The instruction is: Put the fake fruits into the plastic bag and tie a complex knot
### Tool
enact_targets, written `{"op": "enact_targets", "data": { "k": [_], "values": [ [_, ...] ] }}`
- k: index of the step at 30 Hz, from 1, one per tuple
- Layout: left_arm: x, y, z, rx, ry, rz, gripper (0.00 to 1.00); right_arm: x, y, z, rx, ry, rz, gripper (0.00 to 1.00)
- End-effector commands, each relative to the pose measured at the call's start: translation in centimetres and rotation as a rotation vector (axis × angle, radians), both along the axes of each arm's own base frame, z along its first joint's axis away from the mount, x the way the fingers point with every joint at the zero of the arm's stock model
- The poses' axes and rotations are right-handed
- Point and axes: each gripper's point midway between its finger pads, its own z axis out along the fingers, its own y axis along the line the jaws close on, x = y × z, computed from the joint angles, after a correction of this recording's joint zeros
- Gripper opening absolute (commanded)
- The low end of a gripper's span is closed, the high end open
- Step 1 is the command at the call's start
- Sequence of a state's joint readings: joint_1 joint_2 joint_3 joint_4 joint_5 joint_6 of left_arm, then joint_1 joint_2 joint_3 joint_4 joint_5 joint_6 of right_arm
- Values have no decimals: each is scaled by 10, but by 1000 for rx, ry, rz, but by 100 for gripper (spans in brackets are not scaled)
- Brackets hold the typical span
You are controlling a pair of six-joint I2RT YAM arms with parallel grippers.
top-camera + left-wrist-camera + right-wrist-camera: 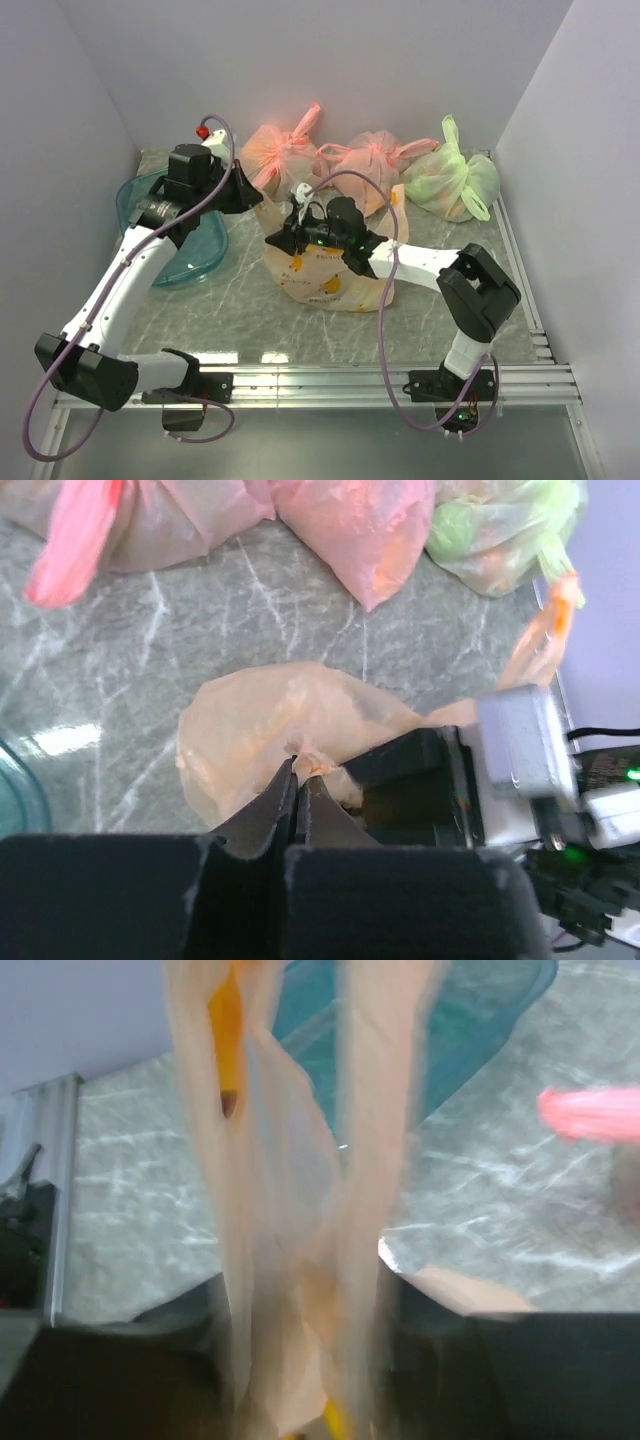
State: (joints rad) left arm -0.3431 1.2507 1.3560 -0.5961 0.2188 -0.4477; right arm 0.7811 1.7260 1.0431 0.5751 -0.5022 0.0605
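The pale orange plastic bag (335, 280) with yellow prints stands at the table's middle. My left gripper (255, 195) is behind it to the left. In the left wrist view my left gripper (298, 765) is shut on a pinch of the plastic bag (260, 725) film. My right gripper (287, 240) hovers over the bag's top. In the right wrist view its jaws stand apart, and blurred strips of the plastic bag (300, 1160) run up between them through my right gripper (305, 1305). The fake fruits are hidden.
Two pink knotted bags (280, 150) (370, 160) and a light green bag (455, 180) lie along the back wall. A teal tray (190, 255) sits at the left under my left arm. A metal rail (400, 378) runs along the near edge.
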Motion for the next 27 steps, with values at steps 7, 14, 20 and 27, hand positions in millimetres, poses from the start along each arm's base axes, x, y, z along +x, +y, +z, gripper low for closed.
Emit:
{"op": "enact_targets", "data": {
  "k": [7, 14, 20, 27],
  "values": [
    [-20, 0, 47, -127, -233, -117, 43, -21, -9, -38, -52, 90, 61, 0],
    [-57, 29, 15, -113, -173, -461, 89, -32, -4, -17, -22, 105, 200, 0],
    [-78, 28, -13, -43, -380, -603, 97, -38, -1, 3, 18, 121, 295, 0],
    [-73, 17, -30, -79, -481, -678, 99, -50, -2, 13, 38, 142, 346, 0]
  ]
}}
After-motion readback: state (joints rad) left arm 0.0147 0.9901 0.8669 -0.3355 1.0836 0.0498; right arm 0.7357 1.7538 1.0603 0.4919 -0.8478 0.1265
